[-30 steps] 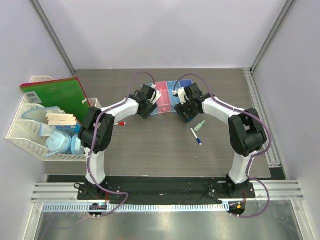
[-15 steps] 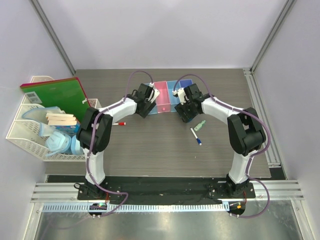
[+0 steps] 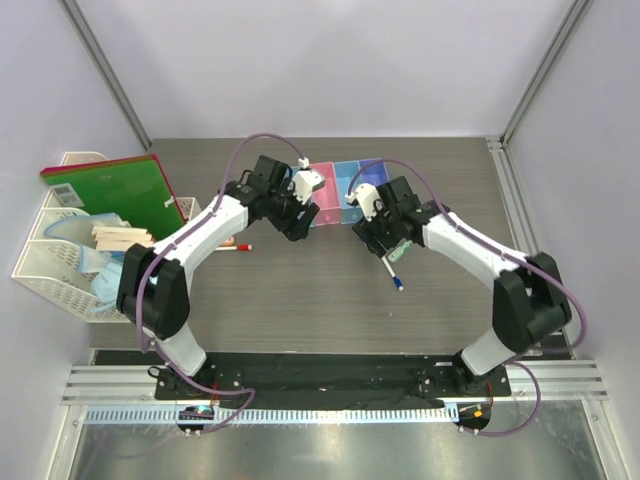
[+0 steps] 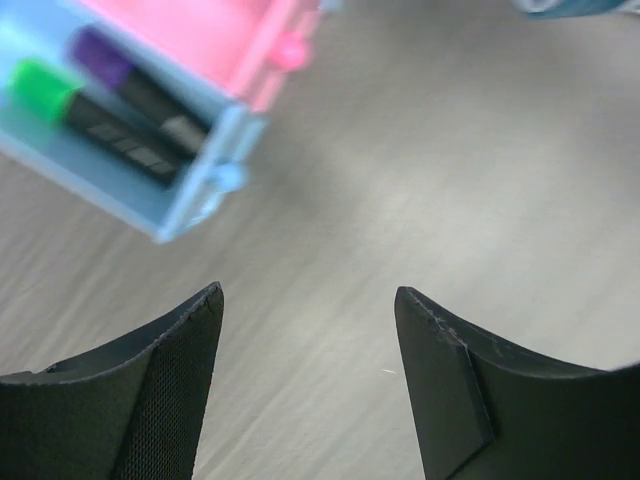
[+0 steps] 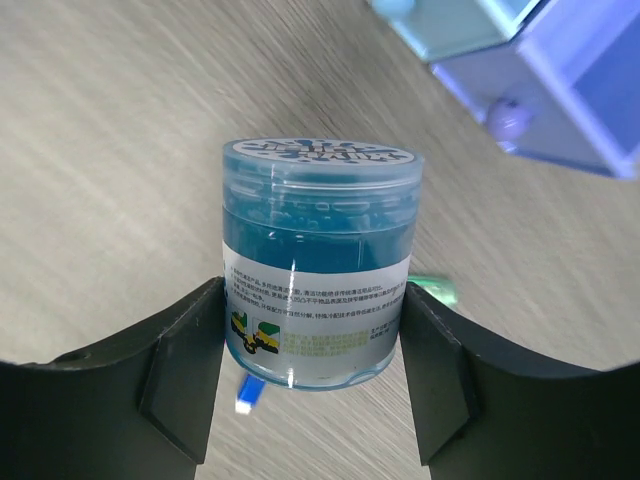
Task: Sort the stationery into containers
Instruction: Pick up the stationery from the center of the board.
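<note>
My right gripper (image 5: 314, 300) is shut on the round blue jar (image 5: 315, 270) and holds it upright above the table, just near of the bins (image 3: 345, 185). Below it lie a white marker with a blue cap (image 3: 393, 275) and the tiny green-white bottle (image 5: 435, 290). My left gripper (image 4: 308, 300) is open and empty over bare table, near of the left light-blue bin (image 4: 190, 190). That bin holds two black highlighters, one with a green cap (image 4: 40, 85) and one with a purple end (image 4: 100, 50). A red-capped marker (image 3: 238, 247) lies right of the left arm.
A white mesh organiser (image 3: 60, 275) with a green notebook (image 3: 120, 190) and wooden sticks (image 3: 122, 238) stands at the left edge. The pink bin (image 4: 220, 30) and purple-blue bin (image 5: 560, 100) sit in the row. A metal rail (image 3: 520, 230) runs along the right.
My right gripper has moved up with the jar, still by the bins and over the blue-capped marker. My left arm has risen and turned, still by the bins.
</note>
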{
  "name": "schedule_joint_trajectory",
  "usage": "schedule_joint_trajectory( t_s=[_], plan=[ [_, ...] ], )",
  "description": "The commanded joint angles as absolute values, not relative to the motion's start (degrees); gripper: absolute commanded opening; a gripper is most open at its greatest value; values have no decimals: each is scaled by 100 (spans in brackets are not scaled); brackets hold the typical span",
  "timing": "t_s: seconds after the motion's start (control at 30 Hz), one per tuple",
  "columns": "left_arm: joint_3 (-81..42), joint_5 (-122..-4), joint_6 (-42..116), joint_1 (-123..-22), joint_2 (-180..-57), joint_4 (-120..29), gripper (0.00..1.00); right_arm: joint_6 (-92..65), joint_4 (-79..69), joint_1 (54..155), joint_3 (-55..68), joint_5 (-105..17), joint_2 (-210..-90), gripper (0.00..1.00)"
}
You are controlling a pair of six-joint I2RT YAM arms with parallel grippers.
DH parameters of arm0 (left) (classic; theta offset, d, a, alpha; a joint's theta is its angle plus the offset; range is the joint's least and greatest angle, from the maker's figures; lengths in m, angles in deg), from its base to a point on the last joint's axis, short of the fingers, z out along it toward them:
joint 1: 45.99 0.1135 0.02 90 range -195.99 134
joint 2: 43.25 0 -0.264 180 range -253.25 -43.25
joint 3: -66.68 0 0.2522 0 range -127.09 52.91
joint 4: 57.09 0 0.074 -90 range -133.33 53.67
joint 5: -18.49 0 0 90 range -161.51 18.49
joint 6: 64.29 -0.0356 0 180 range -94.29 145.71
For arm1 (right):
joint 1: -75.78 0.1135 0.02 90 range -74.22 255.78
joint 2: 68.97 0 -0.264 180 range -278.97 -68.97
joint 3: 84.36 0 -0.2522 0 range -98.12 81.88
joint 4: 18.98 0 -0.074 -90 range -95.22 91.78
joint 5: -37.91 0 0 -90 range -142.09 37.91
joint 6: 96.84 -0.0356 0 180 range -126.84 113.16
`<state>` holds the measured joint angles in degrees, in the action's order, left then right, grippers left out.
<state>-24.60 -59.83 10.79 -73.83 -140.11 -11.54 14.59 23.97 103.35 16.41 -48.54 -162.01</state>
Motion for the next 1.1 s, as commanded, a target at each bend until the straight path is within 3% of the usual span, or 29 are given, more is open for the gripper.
schedule_joint_trajectory(
  t_s=[0.0,0.27,0.63,1.07],
  plan=[
    [-2925,-4024,778,-7324,-14054,-221,70,2207,2255,10688,1824,-5024,-14995,1],
    [-4261,-1591,-599,-7307,-14739,1826,70,2620,1852,11207,2282,-5675,-13850,1],
    [-6520,-568,-2570,-7298,-16181,5174,69,2761,1561,11709,2616,-6062,-13234,1],
    [-6600,-577,-2535,-7298,-16366,5185,69,2787,1307,12130,2502,-6088,-13506,1]
  ],
)
